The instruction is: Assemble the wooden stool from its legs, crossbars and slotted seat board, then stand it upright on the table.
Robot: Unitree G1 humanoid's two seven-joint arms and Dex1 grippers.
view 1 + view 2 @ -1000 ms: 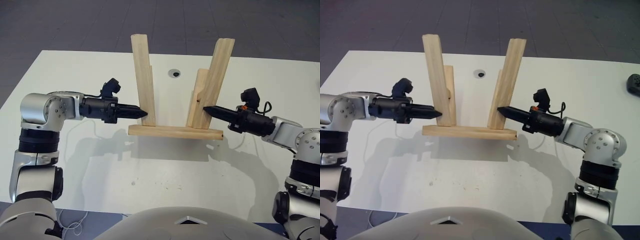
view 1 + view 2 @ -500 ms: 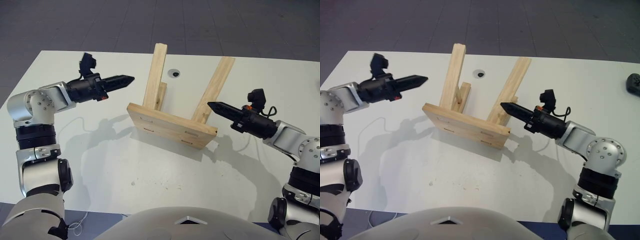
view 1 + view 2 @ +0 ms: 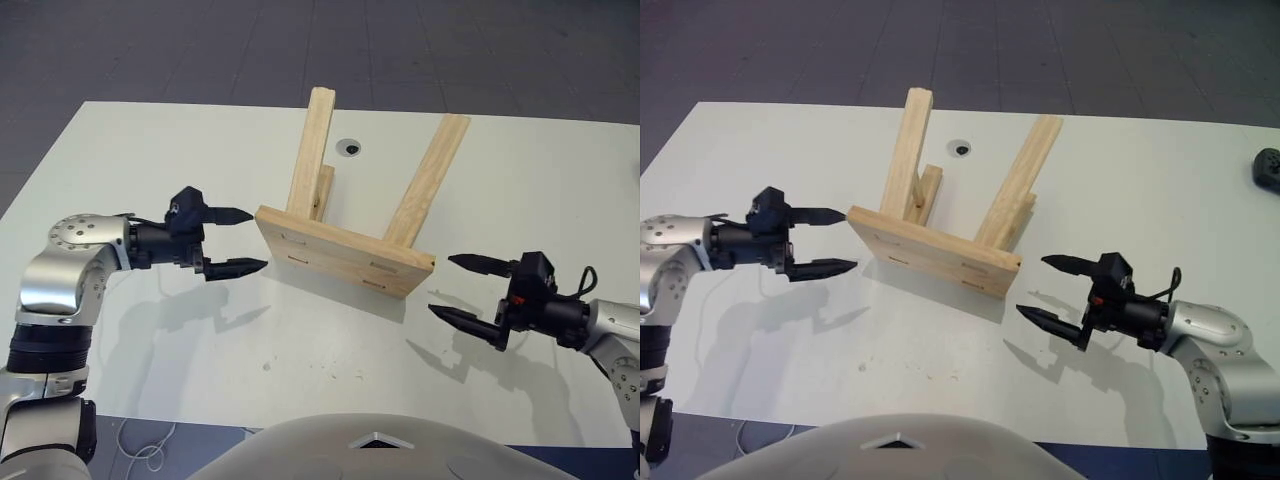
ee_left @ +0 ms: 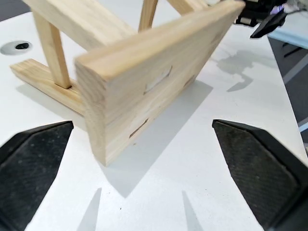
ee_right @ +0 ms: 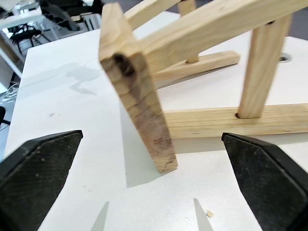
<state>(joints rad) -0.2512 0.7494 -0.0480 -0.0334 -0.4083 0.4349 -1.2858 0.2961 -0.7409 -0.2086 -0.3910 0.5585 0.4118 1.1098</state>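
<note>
Left eye view: the stool [image 3: 420,200] lies on its side in the middle of the desk [image 3: 150,150]. Its seat board [image 3: 345,262] faces the near side. Two legs [image 3: 308,150] stick out to the far side. The other legs are mostly hidden behind the board. The left pincer [image 3: 258,238] is spread wide, just left of the board's left end. Neither tip touches it. The right pincer [image 3: 440,284] is spread wide too, near the board's right end, apart from it.

Right eye view: a black thing [image 3: 1268,165] on the right is cut off by the edge. It is too small to make out.

Left wrist view: the two black fingers [image 4: 33,163] are cut off at the corners. The board's end stands past them, with slots in its face. The right pincer shows far off, blurry.

Right wrist view: two fingers [image 5: 269,173] are cut off too. The board's other end stands past them, with a thin crossbar [image 5: 260,72] behind.
</note>
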